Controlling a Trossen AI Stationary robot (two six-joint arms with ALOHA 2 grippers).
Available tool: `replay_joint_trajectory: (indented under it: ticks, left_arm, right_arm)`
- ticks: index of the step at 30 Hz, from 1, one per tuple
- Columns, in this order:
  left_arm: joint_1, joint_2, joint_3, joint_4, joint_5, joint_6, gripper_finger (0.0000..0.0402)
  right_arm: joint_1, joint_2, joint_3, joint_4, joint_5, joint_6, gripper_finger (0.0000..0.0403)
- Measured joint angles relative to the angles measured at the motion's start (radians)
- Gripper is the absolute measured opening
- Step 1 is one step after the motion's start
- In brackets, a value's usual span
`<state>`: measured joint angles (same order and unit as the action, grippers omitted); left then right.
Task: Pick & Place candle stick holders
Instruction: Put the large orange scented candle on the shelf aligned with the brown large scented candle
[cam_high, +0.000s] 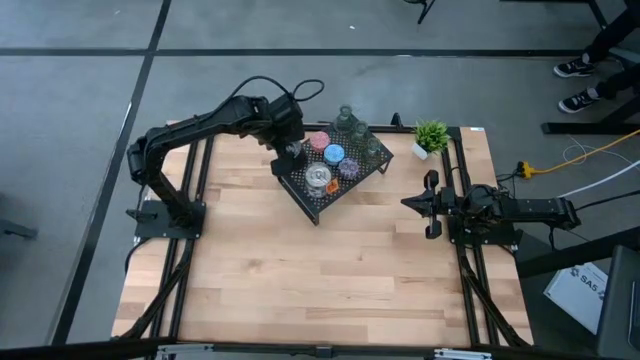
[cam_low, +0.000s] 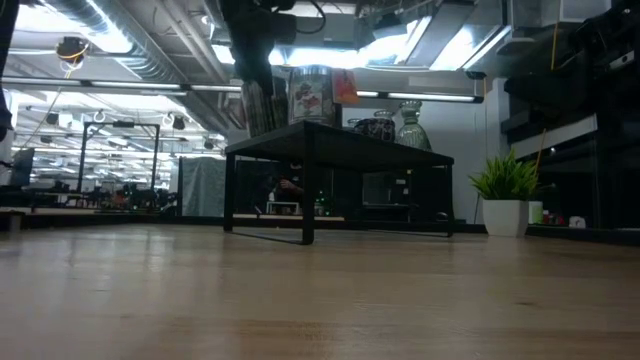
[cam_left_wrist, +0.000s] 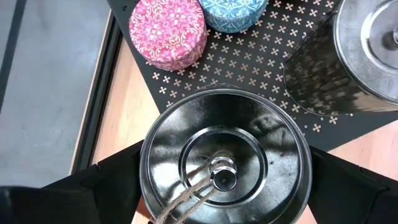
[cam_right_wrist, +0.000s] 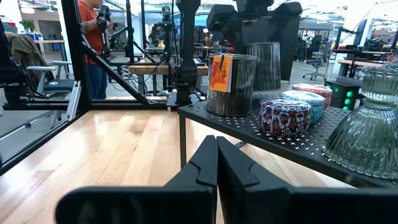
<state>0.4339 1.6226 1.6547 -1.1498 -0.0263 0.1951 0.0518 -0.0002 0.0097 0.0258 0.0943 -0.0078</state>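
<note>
We hold the silver holder (cam_left_wrist: 224, 165) snug in our left gripper (cam_high: 291, 150) at the rack (cam_high: 335, 185) corner. It could tip off that edge or bump the pink cup (cam_left_wrist: 168, 31). Our right gripper (cam_high: 432, 205) waits, pressed together.

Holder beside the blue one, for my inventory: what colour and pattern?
Pink holder with a small floral print, clearest in the left wrist view.

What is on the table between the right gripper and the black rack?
Nothing: in the high view only bare wood lies between the right gripper and the rack.
</note>
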Motion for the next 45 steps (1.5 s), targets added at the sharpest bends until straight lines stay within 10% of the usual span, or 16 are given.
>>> replay_joint_trajectory:
  ticks: [45]
  left_arm:
    - [-0.014,0.013,0.0,0.025,0.027,-0.017,0.0379]
  right_arm:
    - [0.0,0.0,0.0,0.0,0.0,0.0,0.0]
